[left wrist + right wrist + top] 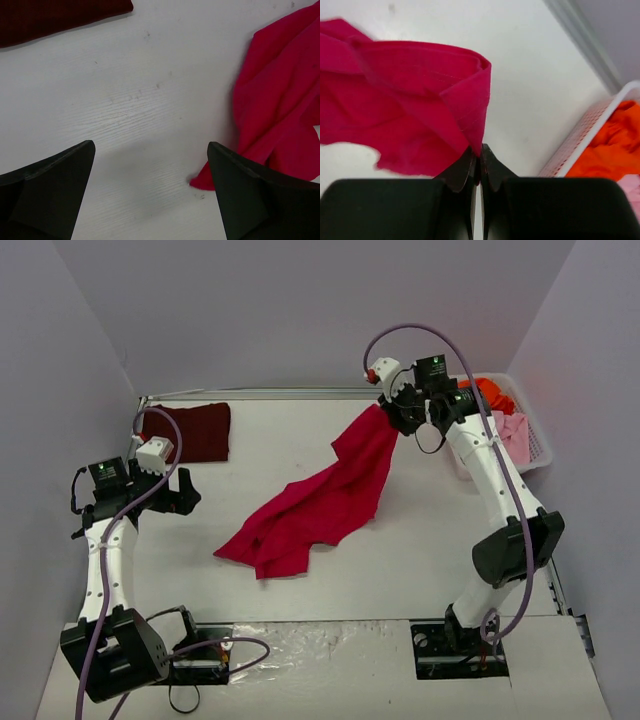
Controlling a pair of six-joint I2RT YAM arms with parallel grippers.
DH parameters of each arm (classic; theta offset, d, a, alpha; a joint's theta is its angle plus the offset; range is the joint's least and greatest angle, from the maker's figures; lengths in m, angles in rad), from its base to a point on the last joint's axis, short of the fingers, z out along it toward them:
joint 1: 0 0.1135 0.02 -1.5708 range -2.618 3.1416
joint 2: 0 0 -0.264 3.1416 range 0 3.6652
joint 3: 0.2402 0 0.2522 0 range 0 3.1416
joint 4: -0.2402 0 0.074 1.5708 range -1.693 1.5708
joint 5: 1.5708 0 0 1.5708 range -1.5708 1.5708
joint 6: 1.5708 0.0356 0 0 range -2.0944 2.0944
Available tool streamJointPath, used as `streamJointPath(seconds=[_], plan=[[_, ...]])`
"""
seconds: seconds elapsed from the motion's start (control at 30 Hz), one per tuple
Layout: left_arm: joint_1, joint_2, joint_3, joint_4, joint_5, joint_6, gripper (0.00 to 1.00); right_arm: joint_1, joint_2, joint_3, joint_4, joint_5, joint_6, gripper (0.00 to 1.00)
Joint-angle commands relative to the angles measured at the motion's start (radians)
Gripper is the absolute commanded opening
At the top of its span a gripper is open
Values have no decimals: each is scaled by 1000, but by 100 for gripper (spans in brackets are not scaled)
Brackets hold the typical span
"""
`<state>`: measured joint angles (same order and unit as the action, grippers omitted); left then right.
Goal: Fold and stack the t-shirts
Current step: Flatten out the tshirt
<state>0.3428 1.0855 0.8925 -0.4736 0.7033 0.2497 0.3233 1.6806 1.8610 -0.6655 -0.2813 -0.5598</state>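
A crimson-red t-shirt (320, 502) stretches from the table's middle up to my right gripper (393, 412), which is shut on its edge and lifts that end. The right wrist view shows the red t-shirt (415, 95) pinched between the closed fingertips (479, 155). A dark maroon t-shirt (195, 430) lies folded flat at the back left; its edge (55, 15) also shows in the left wrist view. My left gripper (182, 492) hovers wide open over bare table, left of the red t-shirt (285, 100). An orange t-shirt (495, 392) and a pale pink one (512, 432) sit in the basket.
A white mesh basket (537, 445) stands at the back right, beside the right arm; its wall (580, 145) is close to the right gripper. A metal rail runs along the table's back edge (290, 392). Grey walls close in on three sides.
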Motion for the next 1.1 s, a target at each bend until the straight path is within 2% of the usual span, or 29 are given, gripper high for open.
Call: streamJointPath(seconds=[0.0, 0.2, 0.33, 0.43, 0.5, 0.67, 0.8, 1.07], plan=[[9, -16, 52, -8, 45, -6, 95, -76, 17, -107, 9, -142, -34, 0], [-4, 10, 54, -5, 74, -24, 94, -104, 50, -268, 70, -148, -41, 0], [-48, 30, 65, -13, 75, -18, 94, -110, 70, -316, 106, -136, -32, 0], [-173, 60, 91, -68, 33, 60, 94, -113, 71, -347, 124, -127, -22, 0], [-208, 86, 120, -123, 44, 95, 94, -115, 65, -371, 139, -125, -19, 0], [-332, 169, 186, -354, 15, 302, 94, -121, 53, -416, 173, -104, 1, 0], [-378, 182, 157, -438, 4, 420, 95, -132, 54, -439, 184, -99, 8, 0], [-446, 143, 65, -497, -142, 599, 95, -135, 77, -465, 205, -90, 27, 0]])
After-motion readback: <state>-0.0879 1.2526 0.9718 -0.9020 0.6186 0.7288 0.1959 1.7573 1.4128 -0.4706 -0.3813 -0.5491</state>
